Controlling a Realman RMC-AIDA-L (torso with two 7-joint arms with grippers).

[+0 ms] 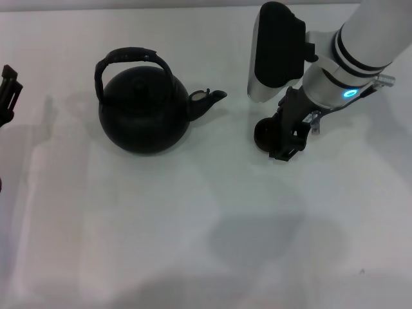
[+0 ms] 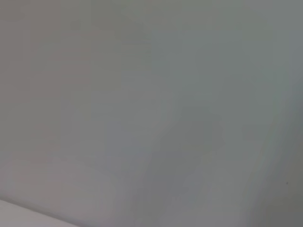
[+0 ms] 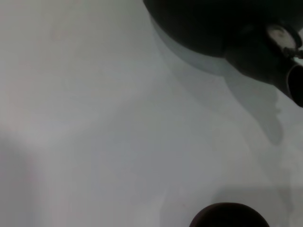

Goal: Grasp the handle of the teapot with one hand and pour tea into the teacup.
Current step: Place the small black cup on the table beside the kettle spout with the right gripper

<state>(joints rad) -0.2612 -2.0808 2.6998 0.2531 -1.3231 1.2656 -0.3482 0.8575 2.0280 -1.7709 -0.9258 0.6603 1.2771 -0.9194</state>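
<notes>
The black teapot [image 1: 143, 112] stands on the white table, left of centre, its arched handle [image 1: 132, 56] upright and its spout [image 1: 209, 100] pointing towards my right arm. The small dark teacup [image 1: 262, 132] sits to the right of the spout, partly hidden by my right gripper [image 1: 288, 136], which is closed on it, low over the table. In the right wrist view the teapot [image 3: 203, 23] and the rim of the teacup [image 3: 229, 216] show. My left gripper [image 1: 8, 96] is parked at the far left edge, well apart from the teapot.
The white table [image 1: 193, 219] carries only the teapot and the cup. The right arm's white forearm [image 1: 367, 38] comes in from the back right. The left wrist view shows only bare table surface [image 2: 151, 113].
</notes>
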